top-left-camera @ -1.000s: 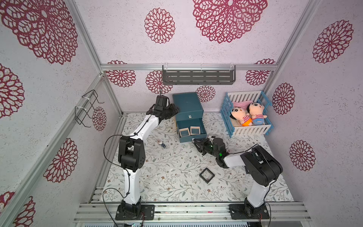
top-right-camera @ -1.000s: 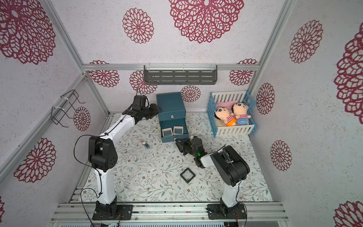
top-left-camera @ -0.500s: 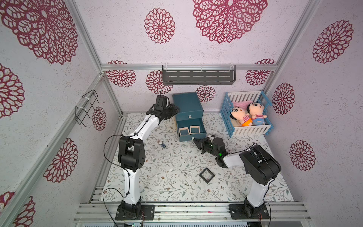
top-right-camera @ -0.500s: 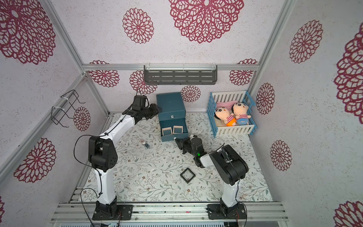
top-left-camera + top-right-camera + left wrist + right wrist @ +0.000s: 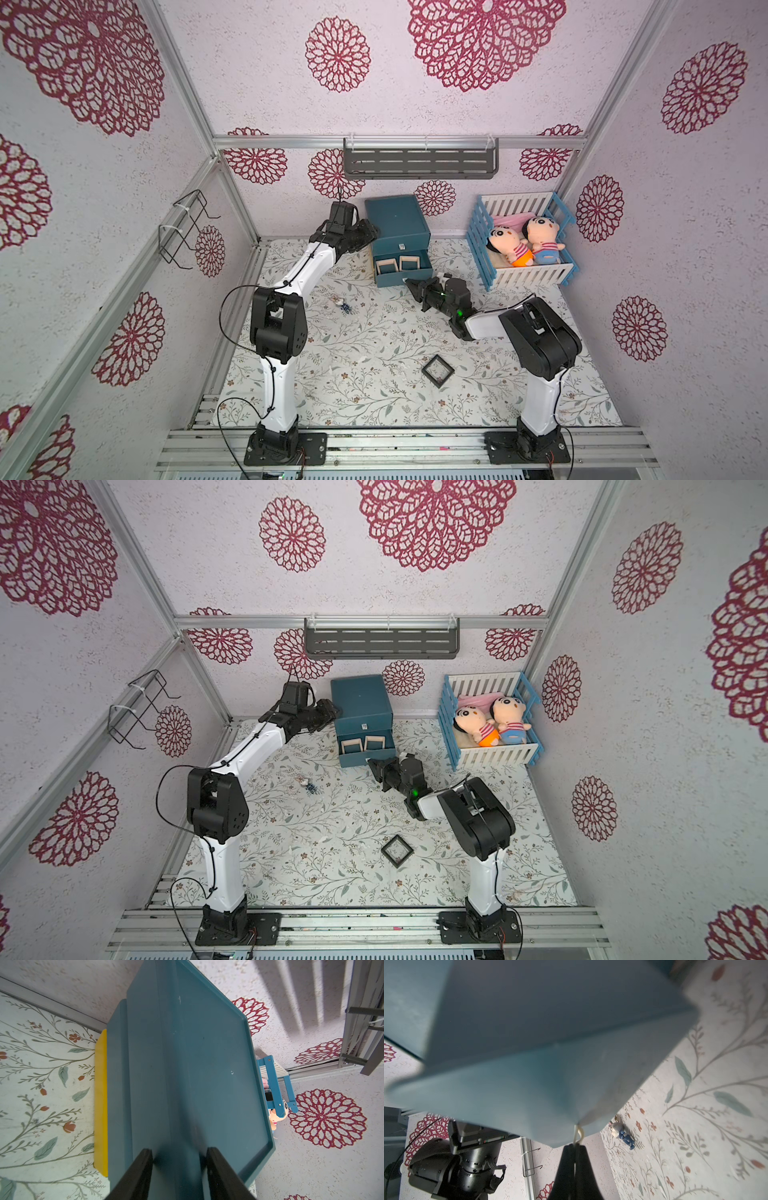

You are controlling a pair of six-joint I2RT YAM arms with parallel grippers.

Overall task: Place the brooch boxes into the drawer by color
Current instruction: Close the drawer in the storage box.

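The dark teal drawer chest stands by the back wall. One drawer is pulled out, with two pale pink brooch boxes side by side in it. My right gripper is shut on that drawer's clear pull, low at its front. My left gripper is at the chest's upper left edge, its fingers half open astride the rim. A black brooch box lies on the floor in front of the right arm. A yellow edge shows along the chest's foot.
A blue-and-white crib with two dolls stands right of the chest. A small toy figure lies on the floral floor left of the drawer. A grey shelf hangs on the back wall and a wire rack on the left wall.
My right gripper has edged up to the drawer front and shut on the pull. The left arm has not moved; the pink boxes have slid back with the drawer.
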